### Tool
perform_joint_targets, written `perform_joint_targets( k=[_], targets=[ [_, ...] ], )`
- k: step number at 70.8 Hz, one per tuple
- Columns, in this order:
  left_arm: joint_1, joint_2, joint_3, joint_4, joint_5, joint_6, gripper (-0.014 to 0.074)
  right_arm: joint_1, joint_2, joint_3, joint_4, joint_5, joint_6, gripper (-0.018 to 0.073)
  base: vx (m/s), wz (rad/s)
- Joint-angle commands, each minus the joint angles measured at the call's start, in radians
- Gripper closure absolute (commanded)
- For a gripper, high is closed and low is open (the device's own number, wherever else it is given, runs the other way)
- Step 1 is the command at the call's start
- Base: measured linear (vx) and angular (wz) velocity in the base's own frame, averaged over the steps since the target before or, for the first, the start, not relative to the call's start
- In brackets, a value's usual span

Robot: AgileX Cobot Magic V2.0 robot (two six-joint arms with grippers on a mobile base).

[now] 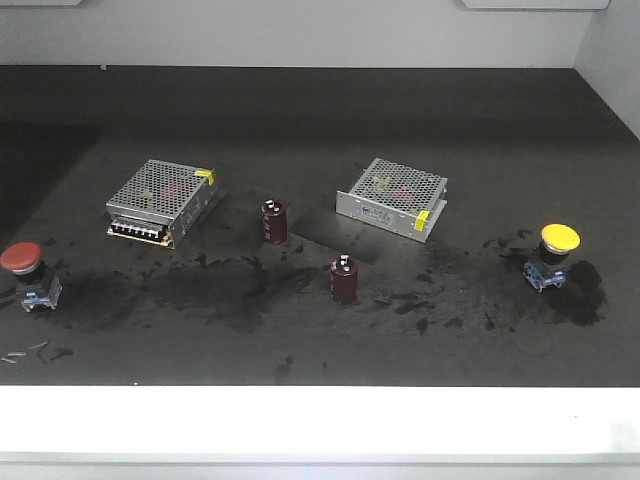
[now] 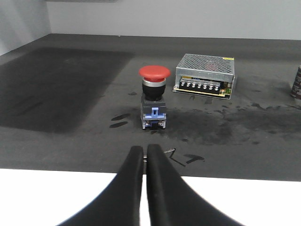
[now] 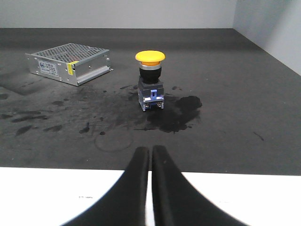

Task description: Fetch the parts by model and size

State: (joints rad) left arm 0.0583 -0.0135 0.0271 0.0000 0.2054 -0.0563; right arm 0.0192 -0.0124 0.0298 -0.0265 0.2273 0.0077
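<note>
two switches stand well apart on the dark counter right now. the red-capped switch is upright at the far left of the front view, black body on a blue base. the left hand sits just short of it, fingers pressed together, gripping nothing. over on the right, the yellow-capped switch is upright too, at the edge of a dark smudge. the right hand is lined up in front of it, fingers also closed tight and empty. between the switches lie the left power-supply box and the right power-supply box. one maroon capacitor stands between the boxes, and a second capacitor stands nearer the front edge.
</note>
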Motion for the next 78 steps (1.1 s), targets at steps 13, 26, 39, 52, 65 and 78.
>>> perform_joint_targets(
  k=[13,26,39,52,65,78],
  targets=[
    [-0.007,-0.011,0.006,0.0,-0.084,-0.001,0.0601,-0.002,-0.009,0.005,-0.009,-0.074,-0.008,0.0564,0.0,0.0],
    [-0.007,-0.011,0.006,0.0,-0.084,-0.001,0.0601,-0.002,-0.009,0.005,-0.009,-0.074,-0.008,0.0564,0.0,0.0],
    [-0.007,-0.011,0.006,0.0,-0.084,-0.001,0.0601,-0.002,-0.009,0.005,-0.009,-0.074,-0.008,0.0564,0.0,0.0],
    [-0.007,-0.011,0.006,0.0,-0.084,-0.001,0.0601,-0.002,-0.009,0.005,-0.009,-0.074,-0.008,0.0564,0.0,0.0],
    [-0.007,-0.011,0.006,0.0,-0.084,-0.001,0.0601,-0.002,-0.009,0.005,-0.112,-0.069,-0.05,0.0564,0.0,0.0],
    [-0.007,-0.011,0.006,0.0,-0.084,-0.001,0.0601,-0.002,-0.009,0.005,-0.187,-0.069,-0.05,0.0564,0.0,0.0]
  ],
)
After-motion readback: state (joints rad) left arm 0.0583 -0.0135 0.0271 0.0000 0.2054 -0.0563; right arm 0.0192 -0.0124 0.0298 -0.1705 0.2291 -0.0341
